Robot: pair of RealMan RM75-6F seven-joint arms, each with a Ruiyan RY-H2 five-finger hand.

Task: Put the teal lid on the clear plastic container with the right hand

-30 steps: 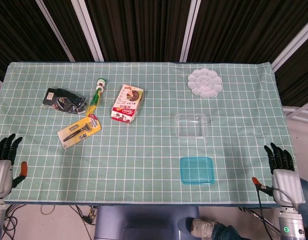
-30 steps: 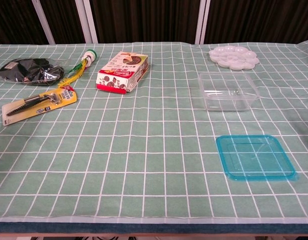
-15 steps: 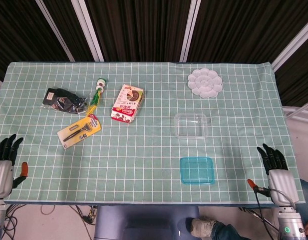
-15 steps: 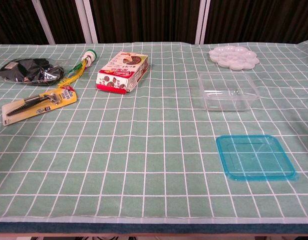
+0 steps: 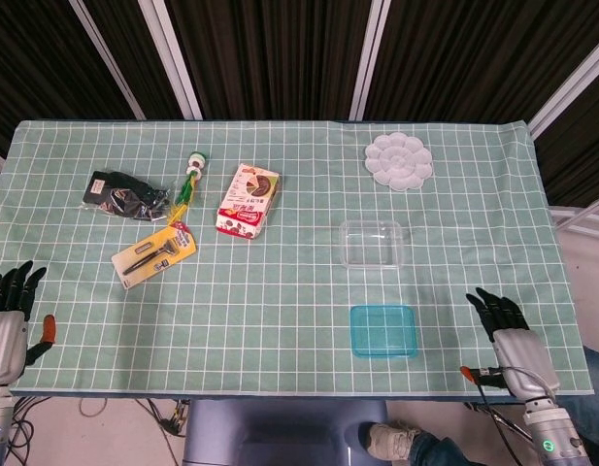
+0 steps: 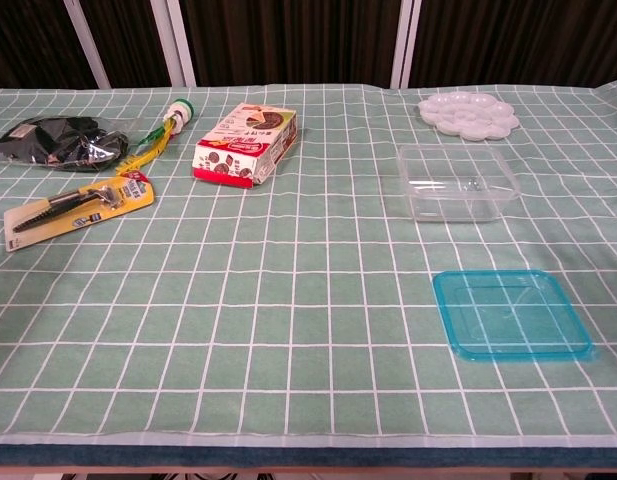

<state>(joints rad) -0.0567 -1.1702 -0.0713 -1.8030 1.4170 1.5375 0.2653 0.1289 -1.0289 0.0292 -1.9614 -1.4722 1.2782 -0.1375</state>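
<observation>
Near the front edge of the counter (image 5: pixel 280 349), the right hand (image 5: pixel 508 335) hovers over the cloth to the right of the teal lid (image 5: pixel 383 331), fingers spread and holding nothing, apart from the lid; the left hand (image 5: pixel 8 320) sits at the opposite front corner, fingers likewise spread and empty; the teal lid lies flat on the green checked cloth, not yet on its box; just beyond it, with a gap between, stands the clear plastic container (image 5: pixel 373 243), upright and uncovered; further left at about that depth lies a carded tool pack (image 5: pixel 153 254), angled; behind it a red and white snack box (image 5: pixel 248 199), a green-capped item (image 5: pixel 190 175) and a dark bundle in a clear bag (image 5: pixel 124 195); towards the far right rests a white flower-shaped palette (image 5: pixel 399 161).
</observation>
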